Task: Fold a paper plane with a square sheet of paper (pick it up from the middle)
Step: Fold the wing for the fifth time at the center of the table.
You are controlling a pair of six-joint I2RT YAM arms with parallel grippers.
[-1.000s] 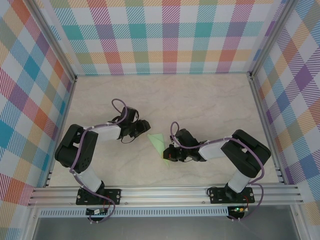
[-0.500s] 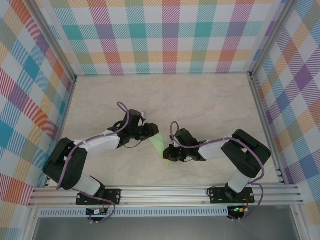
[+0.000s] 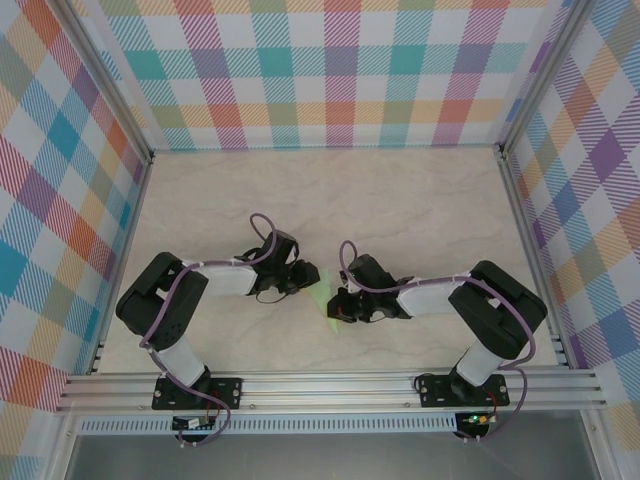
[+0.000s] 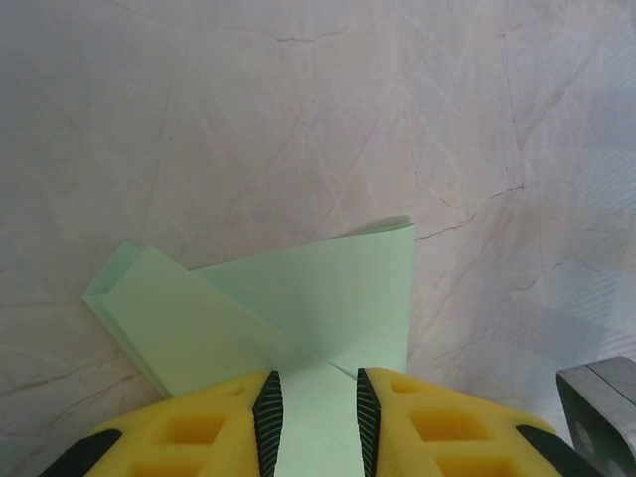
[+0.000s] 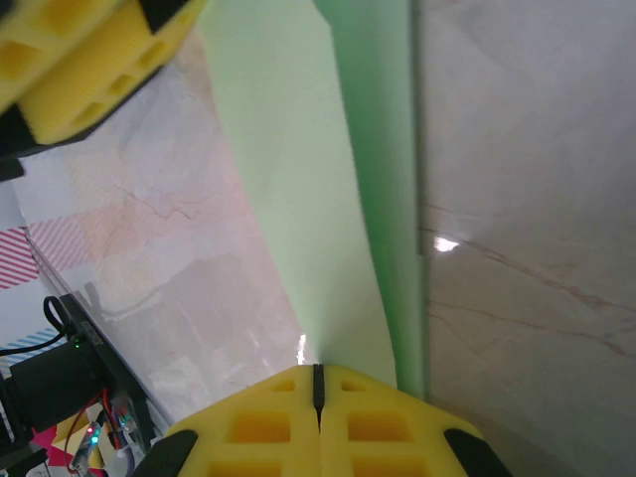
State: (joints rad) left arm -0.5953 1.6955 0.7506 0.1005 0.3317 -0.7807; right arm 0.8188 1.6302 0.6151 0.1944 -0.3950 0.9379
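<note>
A pale marbled desk [image 3: 400,200] sits inside a booth of pastel plaid walls [image 3: 330,70]. An aluminium rail [image 3: 330,385] runs along the desk's near edge, where both arm bases are bolted. The left arm [image 3: 225,278] reaches in from the left edge side and the right arm [image 3: 430,295] from the right, and their tips almost meet.

Between those tips lies the folded pale-green paper sheet [image 3: 320,290], about midway between the desk's left and right edges and closer to the near edge than the far one.

In the left wrist view the sheet [image 4: 298,298] has one flap folded over on its left, and its far edge curls up a little. The left jaws stand slightly apart. Their black ribbed pads [image 4: 267,417] flank a narrow strip of the sheet with a gap between them. Whether the pads touch the paper cannot be told.

The right jaws are clenched. Their yellow fingers [image 5: 248,427] meet at a thin seam over the sheet, and the paper runs away from them as a long strip with a darker green layer along its right side
</note>
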